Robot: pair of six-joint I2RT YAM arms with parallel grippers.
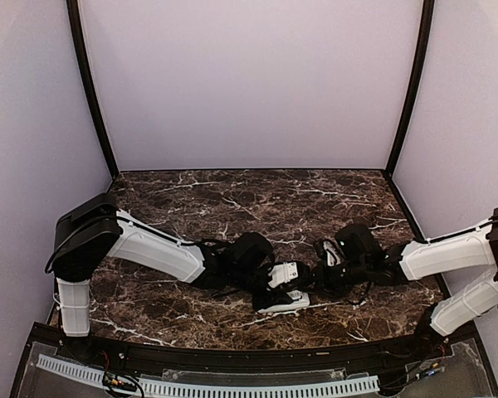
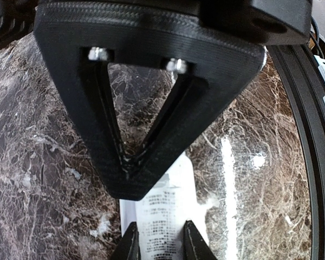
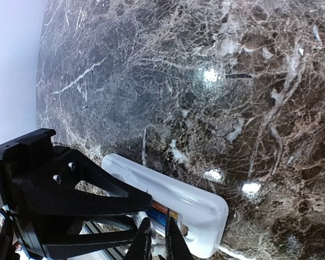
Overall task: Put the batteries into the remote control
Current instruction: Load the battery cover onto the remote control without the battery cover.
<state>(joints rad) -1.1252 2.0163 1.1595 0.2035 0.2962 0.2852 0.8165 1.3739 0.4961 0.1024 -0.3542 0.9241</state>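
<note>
The white remote control (image 3: 184,192) lies on the dark marble with its battery compartment open. It also shows between the two grippers in the top view (image 1: 289,271). The orange battery (image 3: 161,207) and the blue battery (image 3: 157,217) lie side by side in the compartment. My right gripper (image 3: 158,239) is nearly shut, with its tips down on the blue battery. It also shows in the top view (image 1: 321,272). My left gripper (image 2: 161,246) is shut on the remote's printed end (image 2: 162,216). It also shows in the top view (image 1: 275,279).
A flat white piece (image 1: 282,303) lies just in front of the grippers; I cannot tell what it is. The table's black front rim (image 2: 309,162) and a white ribbed rail (image 1: 207,385) run close in front. White walls enclose the table.
</note>
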